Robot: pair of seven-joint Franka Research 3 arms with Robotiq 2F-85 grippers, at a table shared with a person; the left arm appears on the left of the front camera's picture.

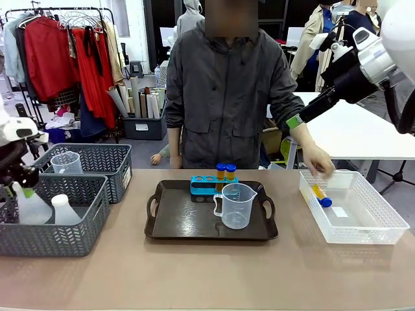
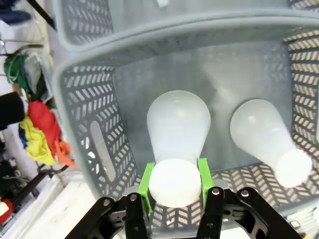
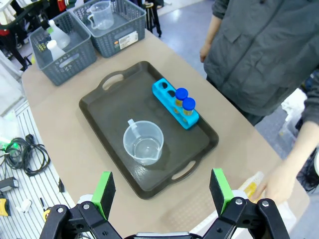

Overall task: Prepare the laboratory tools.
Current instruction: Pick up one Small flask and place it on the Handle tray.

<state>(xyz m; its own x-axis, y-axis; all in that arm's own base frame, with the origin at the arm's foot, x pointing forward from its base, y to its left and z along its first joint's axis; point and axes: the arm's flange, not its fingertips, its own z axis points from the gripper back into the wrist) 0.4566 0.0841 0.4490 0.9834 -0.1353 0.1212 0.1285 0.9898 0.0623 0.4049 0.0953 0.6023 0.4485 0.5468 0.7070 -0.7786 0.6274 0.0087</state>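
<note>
Left gripper (image 2: 174, 182) jaws pinch the neck of the white conical flask (image 2: 178, 124), upright in the grey mesh basket (image 2: 84, 99); translucent plastic, likely light, slick, crushable, so neck is the stiffest hold; right gripper (image 3: 162, 188) jaws spread.

Bright, even indoor light comes from overhead in all three views, and shadows are soft. In the left wrist view the white translucent conical flask (image 2: 178, 129) between the jaws of the left gripper (image 2: 174, 181) glows pale, its cap nearly washed out. Beyond those jaws the walls of the grey mesh basket (image 2: 89, 129) bow outward with wide-angle distortion. Ahead of the right gripper's (image 3: 162, 191) wide-apart jaws, the dark tray (image 3: 99, 107) carries a dull sheen and the clear handled measuring beaker (image 3: 143, 143) shows small glints. The front view is sharp, its far background softer.
</note>
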